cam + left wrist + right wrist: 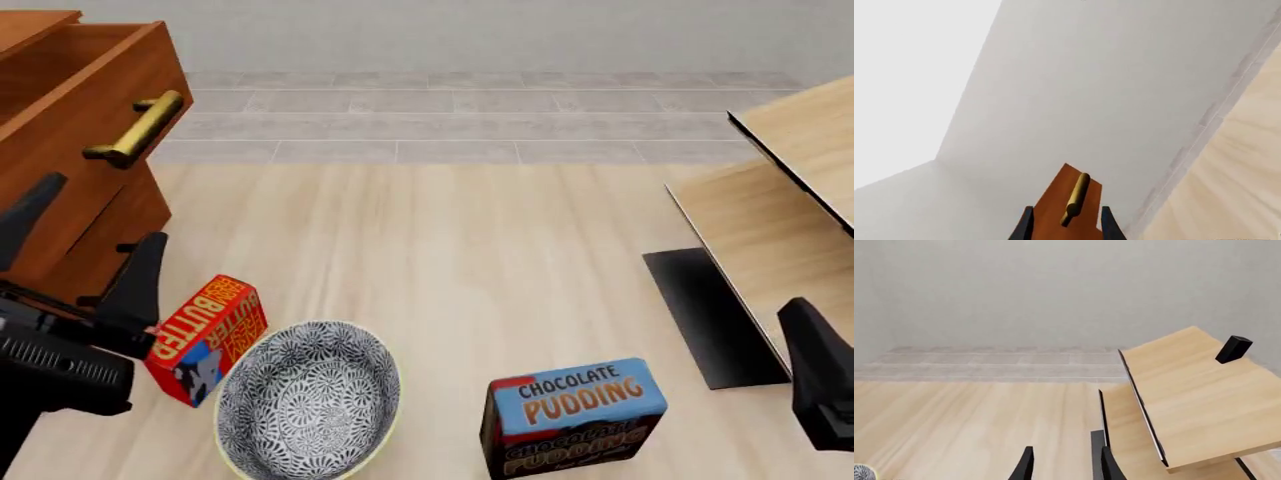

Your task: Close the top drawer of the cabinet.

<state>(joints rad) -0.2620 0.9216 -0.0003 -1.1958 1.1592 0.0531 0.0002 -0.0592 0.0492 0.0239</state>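
We saw the left gripper spread wide, empty, just before the top drawer, which stood pulled out of the cabinet at the bench's far left corner. The right gripper's fingers stood apart, empty.

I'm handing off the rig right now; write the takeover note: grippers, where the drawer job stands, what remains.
Left gripper: open, empty, just in front of the cabinet, below the brass handle of the top drawer.
Right gripper: open, empty, idle by the pale wood furniture, far from the cabinet.
Top drawer: pulled out, open inside showing in the front view.
Done: left arm lined up with the drawer front; no contact visible.
Left: push the drawer front in until flush. The butter box and patterned bowl sit near the left arm.
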